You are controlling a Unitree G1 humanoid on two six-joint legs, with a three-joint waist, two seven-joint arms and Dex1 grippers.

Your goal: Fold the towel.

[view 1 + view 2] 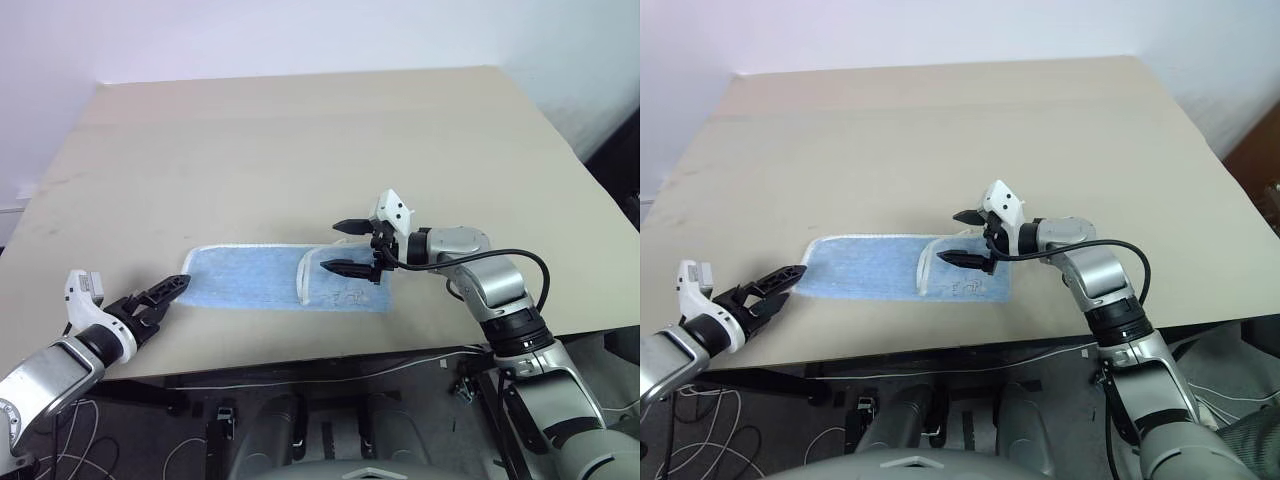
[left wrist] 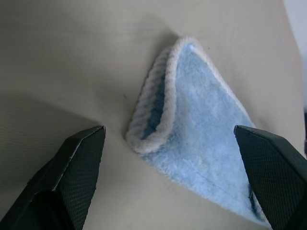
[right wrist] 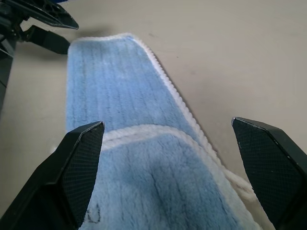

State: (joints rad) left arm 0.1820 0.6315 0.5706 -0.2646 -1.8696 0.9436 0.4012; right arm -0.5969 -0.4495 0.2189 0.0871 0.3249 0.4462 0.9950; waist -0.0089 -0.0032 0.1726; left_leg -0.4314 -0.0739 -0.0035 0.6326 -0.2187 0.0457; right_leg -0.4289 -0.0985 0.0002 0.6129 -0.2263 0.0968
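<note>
From the head camera we see the towel [image 1: 285, 279] lying flat as a long blue strip near the front edge of the tan table [image 1: 300, 140]. Its right end is doubled back on itself, so a white-edged flap sits on top of the strip there. The right gripper [image 1: 345, 248] hangs just above that flap, pointing toward the robot's left, with its two fingers spread apart and nothing between them. The left gripper [image 1: 170, 291] sits low over the table just beside the towel's left end, fingers parted and empty

In the left wrist view we look along two widely spread black fingers [image 2: 76, 165] at the towel's corner [image 2: 192, 124], which lies on the table between them; its thick white edging curls over on itself at the tip

In the right wrist view our spread fingers [image 3: 79, 163] frame the folded flap close below, with the double layer of towel [image 3: 110, 81] stretching away to the left gripper [image 3: 50, 28] at the far end
</note>
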